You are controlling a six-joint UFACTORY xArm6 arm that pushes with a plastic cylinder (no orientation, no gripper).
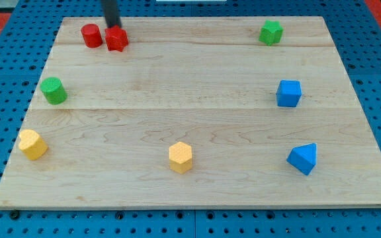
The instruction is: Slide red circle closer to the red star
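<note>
The red circle (91,35) stands near the view's top left corner of the wooden board (197,119). The red star (116,39) sits just to its right, the two nearly touching. My tip (113,25) comes down from the view's top edge and ends right behind the red star, at its upper edge, a little to the right of the red circle.
A green circle (53,90) and a yellow block (32,144) sit at the view's left. A yellow hexagon (180,157) is at bottom centre. A green block (270,32), a blue cube (288,93) and a blue triangle (303,158) line the right side.
</note>
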